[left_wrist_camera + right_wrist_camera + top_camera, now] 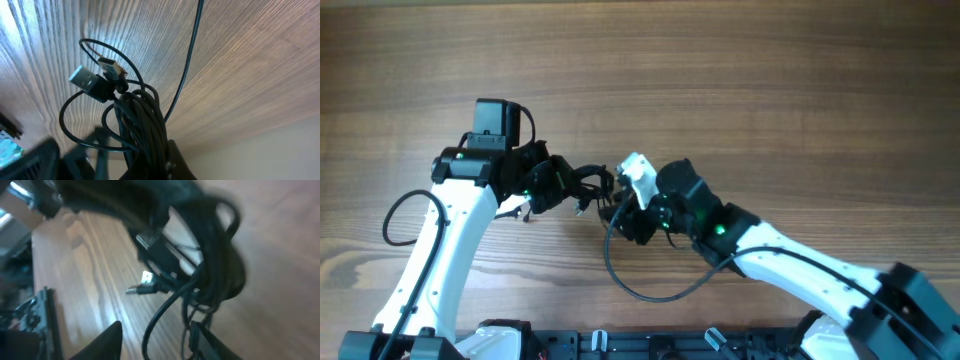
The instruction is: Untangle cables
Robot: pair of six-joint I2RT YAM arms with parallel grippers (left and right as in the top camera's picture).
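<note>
At the left: black two-finger left gripper (542, 188) on its white arm (460, 240), clamped shut on the cables (586, 184), a knotted bundle of thin black cords. Holds that bundle about midway between the left and right edges of the light wood-grain table (770, 80), closer to the near edge than the far one. Shows, in the left wrist view, a flat silvery rectangular plug (82, 77) and a smaller metal plug (109, 65) just beside it at the bundle's free end, ringed by loose loops. Just right of the bundle: black right gripper (625, 208), fingers parted, with cords passing between them and not pinched. Below it, one long cord loop (645, 285) sagging toward the near edge.
</note>
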